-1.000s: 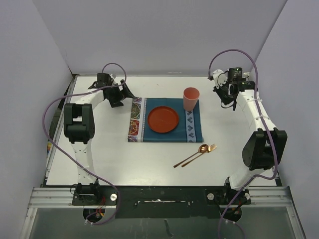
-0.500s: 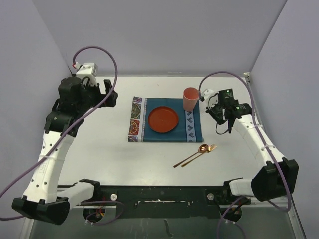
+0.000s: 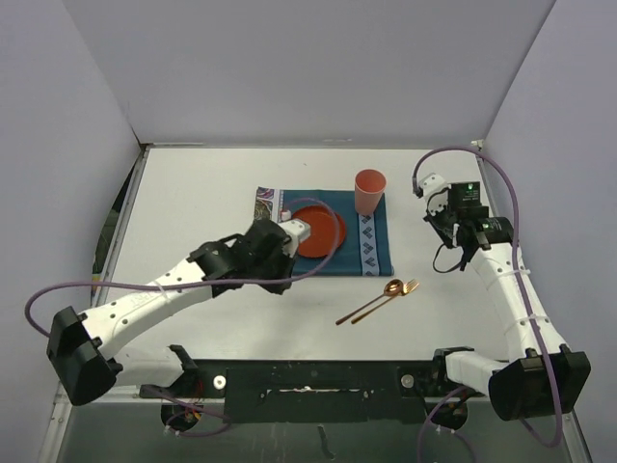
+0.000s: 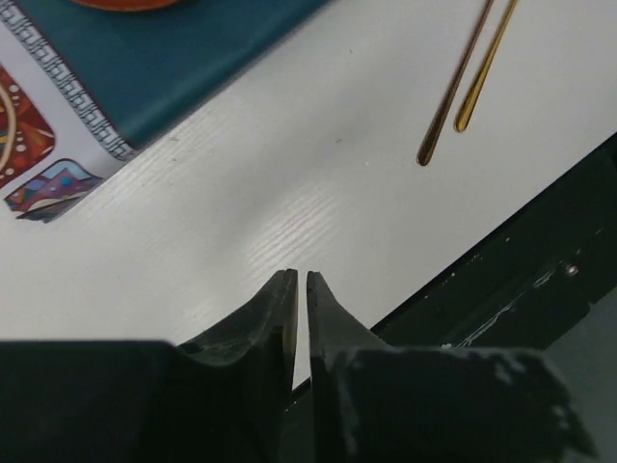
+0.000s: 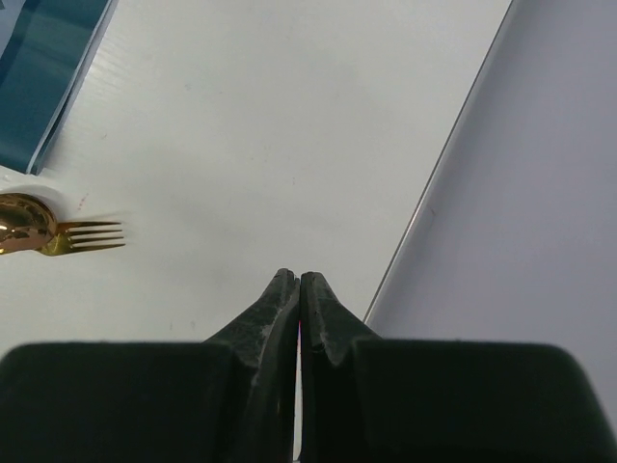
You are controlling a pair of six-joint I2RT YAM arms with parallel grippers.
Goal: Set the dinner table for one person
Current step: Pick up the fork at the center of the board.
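Count: 1 teal placemat (image 3: 333, 262), 1 red plate (image 3: 326, 230), 1 pink cup (image 3: 369, 191), 1 copper spoon (image 3: 392, 287), 1 copper fork (image 3: 412, 285) | Surface: white dinner table (image 3: 193, 193) under everything, grey walls (image 3: 289, 68) on three sides | left gripper (image 4: 300, 275) pinched together, empty; right gripper (image 5: 298, 277) likewise

The tabletop (image 4: 289, 193) is white, with a faint wood-like grain and a soft sheen. The spoon (image 3: 392, 287) and fork (image 3: 412, 285) are polished, copper-coloured metal. The placemat (image 3: 381, 253) looks matt and smooth, and the red-orange plate (image 3: 328, 230) smooth with a slight gloss.
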